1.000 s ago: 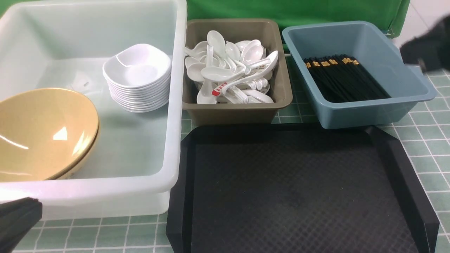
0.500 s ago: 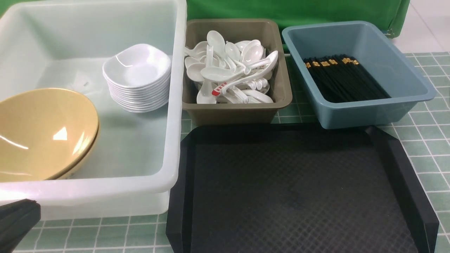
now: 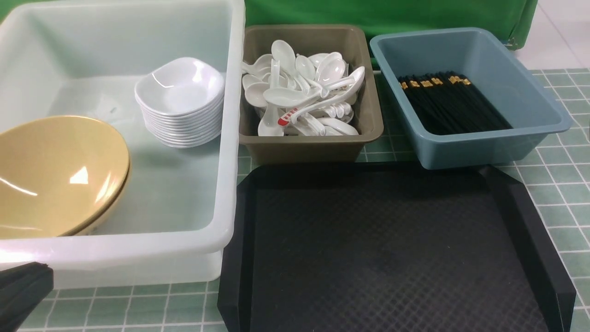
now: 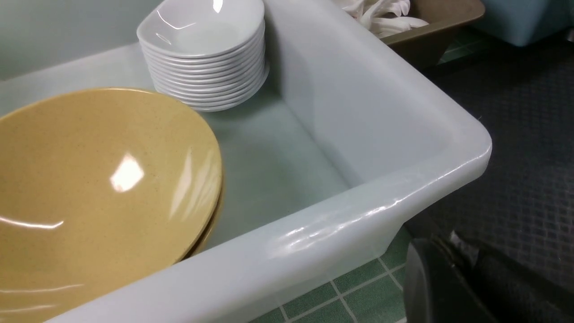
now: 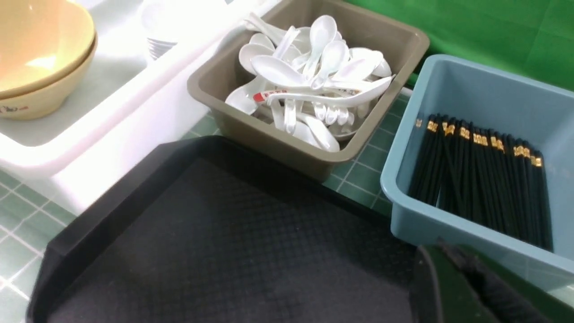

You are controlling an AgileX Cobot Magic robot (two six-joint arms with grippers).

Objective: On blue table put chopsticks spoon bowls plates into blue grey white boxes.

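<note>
Change: our right arm, a dark blur at the far right a second ago, is no longer showing in the front view; our left gripper (image 3: 20, 288) is staying at the near left corner.
Surface: we are seeing a table (image 3: 560, 184) of pale green tiles carrying a black tray (image 3: 392, 249), with green cloth (image 3: 392, 14) hanging behind.
Tub (image 3: 228, 138): it is holding stacked bowls (image 3: 60, 175) and a plate stack (image 3: 182, 101).
Grey bin (image 3: 311, 145): it is holding a spoon heap (image 3: 302, 94).
Blue bin (image 3: 488, 150): chopsticks (image 3: 454, 103) are lying inside.
Jaws: the left pair is shut, the right nearly shut; only dark edges are showing, the left just outside the tub's near wall, the right gripper (image 5: 475, 287) beside the blue bin, all items well apart from them.
</note>
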